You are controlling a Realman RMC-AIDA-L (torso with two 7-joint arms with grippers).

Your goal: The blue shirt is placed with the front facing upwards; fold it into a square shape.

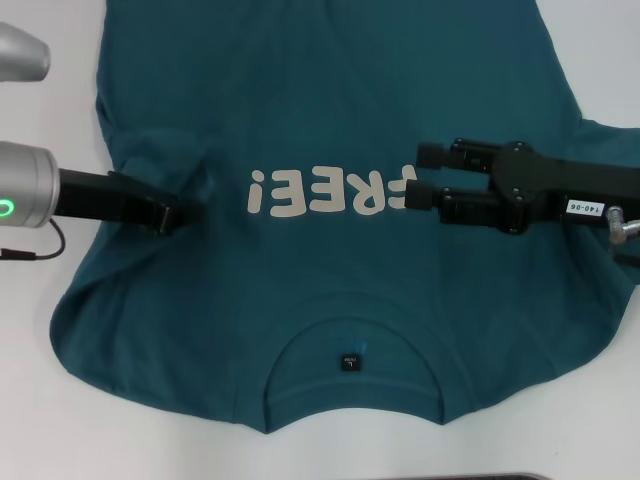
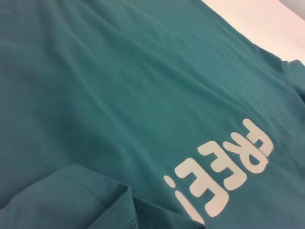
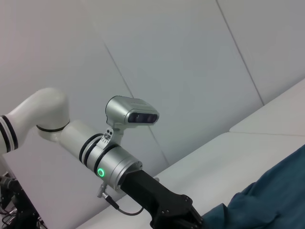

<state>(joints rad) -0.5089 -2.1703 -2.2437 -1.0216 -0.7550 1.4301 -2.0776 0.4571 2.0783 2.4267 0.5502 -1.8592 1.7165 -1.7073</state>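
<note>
Teal cotton covers most of the white table (image 1: 40, 420): the blue shirt (image 1: 330, 110) lies flat, front up, its collar (image 1: 352, 370) at 6 o'clock and the off-white "FREE!" lettering (image 1: 330, 192) in the middle. A small black neck label (image 1: 350, 362) sits inside the collar. The left gripper (image 1: 172, 215) comes in from 9 o'clock and is clenched on a bunched fold of the shirt (the cloth puckers around it). The right gripper (image 1: 418, 175) hangs at 3 o'clock over the first letter, its two fingers (image 1: 432, 153) spread apart and holding nothing.
</note>
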